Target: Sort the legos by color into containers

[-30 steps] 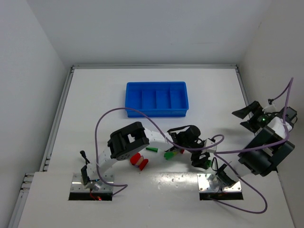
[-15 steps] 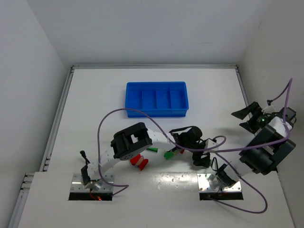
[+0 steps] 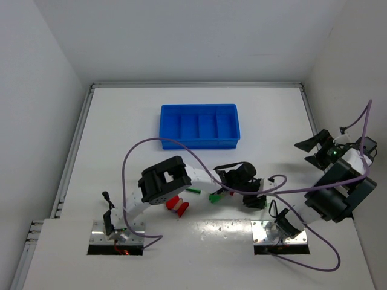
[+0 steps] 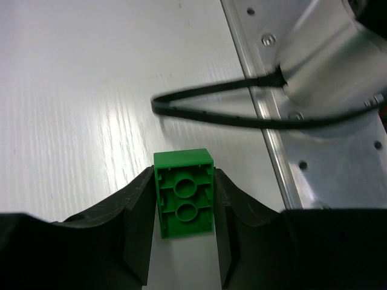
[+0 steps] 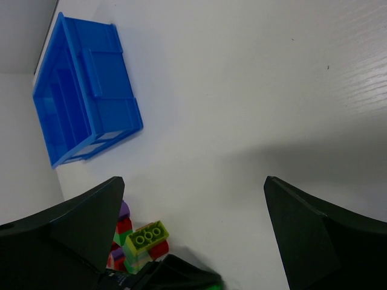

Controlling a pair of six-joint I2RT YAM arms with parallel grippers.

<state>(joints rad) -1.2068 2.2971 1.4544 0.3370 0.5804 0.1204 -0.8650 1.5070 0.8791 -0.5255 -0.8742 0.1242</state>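
Observation:
A green lego [image 4: 184,202] lies hollow side up between the fingers of my left gripper [image 4: 183,173]. Both pads press its sides, so the gripper is shut on it. From above, this gripper [image 3: 221,192] sits low over the table with the green lego [image 3: 214,196] at its tip. A flat green lego [image 3: 193,190] and red legos [image 3: 177,205] lie just left of it. A multicolour stack topped by a yellow-green brick [image 5: 145,234] shows in the right wrist view. The blue containers tray [image 3: 199,144] stands further back. My right gripper [image 3: 319,148] hangs open and empty at the far right.
A black cable [image 4: 242,115] loops over the table ahead of the left fingers, beside the metal base plate [image 4: 326,127] of the right arm. Purple cables [image 3: 151,144] arc over the middle. White walls close in the table on three sides.
The left jaws have closed onto the green lego. The left arm's elbow shifted slightly. The right arm has not moved.

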